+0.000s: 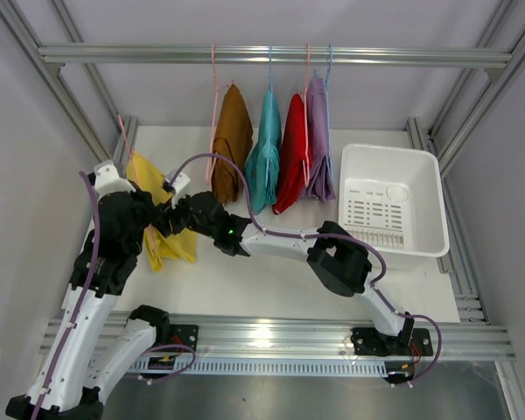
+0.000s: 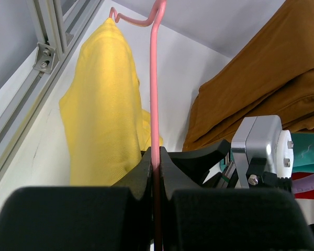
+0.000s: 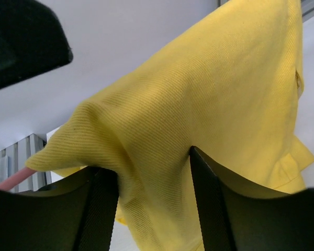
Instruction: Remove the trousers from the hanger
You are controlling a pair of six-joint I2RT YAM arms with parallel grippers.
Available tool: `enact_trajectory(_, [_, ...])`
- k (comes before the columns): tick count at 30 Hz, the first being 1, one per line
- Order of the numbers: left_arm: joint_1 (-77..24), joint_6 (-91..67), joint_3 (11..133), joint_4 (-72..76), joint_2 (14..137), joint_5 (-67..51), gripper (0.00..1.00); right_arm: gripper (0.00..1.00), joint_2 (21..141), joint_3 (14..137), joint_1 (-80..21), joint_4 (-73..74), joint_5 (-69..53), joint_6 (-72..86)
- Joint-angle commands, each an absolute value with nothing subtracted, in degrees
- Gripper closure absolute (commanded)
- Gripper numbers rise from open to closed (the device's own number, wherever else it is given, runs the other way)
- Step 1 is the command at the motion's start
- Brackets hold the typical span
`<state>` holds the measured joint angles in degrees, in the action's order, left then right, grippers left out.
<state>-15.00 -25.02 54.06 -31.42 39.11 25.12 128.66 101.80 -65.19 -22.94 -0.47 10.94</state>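
Yellow trousers (image 1: 162, 229): plain, fine diagonal rib in the weave, seen in right wrist view. Brown trousers (image 1: 232, 140), teal trousers (image 1: 264, 156), red trousers (image 1: 292, 156), lavender trousers (image 1: 318, 144): each one solid colour, no print. Hanger (image 2: 154, 78) at the yellow pair: pink wire. Tub (image 1: 390, 162): white, rows of dark slots in base. Surface (image 1: 271, 293): white. Left arm (image 1: 74, 319), right arm (image 1: 289, 243): black and white. Cable (image 1: 201, 160): purple. Right fingers (image 3: 212, 209): black. Rail (image 1: 271, 55): silver.
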Motion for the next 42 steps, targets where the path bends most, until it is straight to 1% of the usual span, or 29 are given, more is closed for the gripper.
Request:
enact_trajectory(1, [-15.6,-25.6,55.9,-26.3,38.6,22.9,1.00,0.44,129.8,103.6,-64.8,-29.8,3.7,11.6])
enact_trajectory(3, [-15.7,-25.5,55.9,-26.2,38.6,23.0,0.99,0.47,130.0,103.7,-64.8,-30.8,4.0,11.8])
enact_trajectory(4, [-15.7,-25.5,55.9,-26.2,38.6,23.0,0.99,0.51,130.1,104.0,-64.9,-30.9,4.2,11.7])
enact_trajectory(5, [-15.8,-25.5,56.0,-26.3,38.6,23.0,1.00,0.52,130.1,104.1,-64.8,-31.0,4.5,11.5])
enact_trajectory(6, [-15.9,-25.4,55.9,-26.3,38.5,23.1,1.00,0.58,130.0,104.1,-64.6,-31.1,4.8,11.3])
enact_trajectory(9, [-15.9,-25.5,55.9,-26.3,38.5,22.9,1.00,0.66,129.9,104.1,-64.5,-31.1,5.5,11.1])
enact_trajectory(13, [-16.0,-25.4,55.8,-26.2,38.5,22.9,0.99,0.69,129.3,104.1,-64.1,-30.2,5.9,10.7])
enact_trajectory(15, [-16.0,-25.4,56.0,-26.2,38.5,22.8,1.00,0.74,128.7,103.6,-64.0,-29.7,5.9,10.3])
enact_trajectory(17, [-16.0,-25.4,55.9,-26.1,38.4,22.8,1.00,0.75,127.7,103.3,-64.0,-29.0,6.1,9.8])
enact_trajectory(18, [-16.0,-25.3,55.9,-26.1,38.4,22.8,0.99,0.80,127.5,102.7,-64.0,-28.9,6.0,9.5])
enact_trajectory(20, [-16.0,-25.2,55.9,-26.1,38.4,22.7,0.99,0.84,126.9,102.3,-64.0,-28.4,6.2,9.1])
enact_trajectory(21, [-15.9,-25.2,56.0,-26.2,38.4,22.7,1.00,0.90,126.4,101.9,-64.0,-28.2,6.0,9.0])
enact_trajectory(23, [-16.0,-25.0,56.1,-26.2,38.4,22.9,1.00,0.91,125.8,101.5,-64.0,-27.3,5.8,8.8])
enact_trajectory(24, [-16.0,-25.0,56.2,-26.3,38.3,23.0,1.00,0.98,125.2,101.3,-63.9,-27.1,5.2,8.8])
enact_trajectory(25, [-16.0,-24.8,56.2,-26.3,38.3,23.1,0.99,1.00,125.0,100.8,-64.0,-26.8,4.8,8.9])
enact_trajectory(33, [-16.0,-24.1,56.1,-26.0,38.6,23.4,1.00,1.00,120.6,98.7,-64.6,-21.4,2.6,7.2])
enact_trajectory(42, [-15.9,-23.7,56.4,-26.5,40.4,24.0,0.99,1.00,111.1,96.4,-66.0,-15.0,1.9,4.5])
